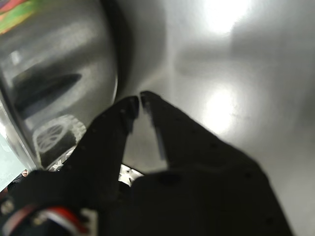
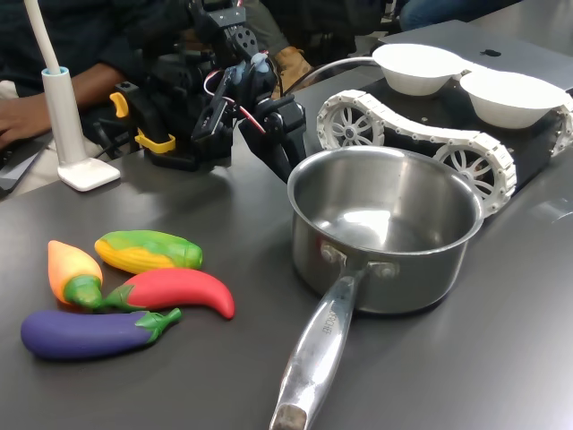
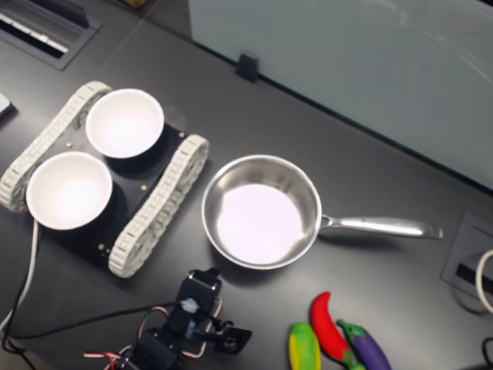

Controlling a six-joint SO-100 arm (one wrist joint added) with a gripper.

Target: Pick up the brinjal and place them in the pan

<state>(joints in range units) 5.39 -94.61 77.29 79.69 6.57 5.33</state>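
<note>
While the brinjal is lying on the dark table at the first exterior view's near left, we've got the gripper nowhere near it. In the wrist view its two black fingers come together at the tips with only a sliver of gap, nothing between them, so we'd call it closed on air, hanging just beside the pan's outer wall.

The pan sits upright in the middle of the table in the first exterior view, empty as far as we can see, with its long handle pointing toward the near edge. In the second exterior view the same handle runs out to the second exterior view's right.

The brinjal is touching the red chili, with a corn cob and the carrot bunched up right behind them. All four toys are well apart from the pan, off to its left in the first exterior view.

On the far right in that view we can see a tracked rover carrying two white bowls. A white lamp base stands at the far left, with a person's arm behind it.
</note>
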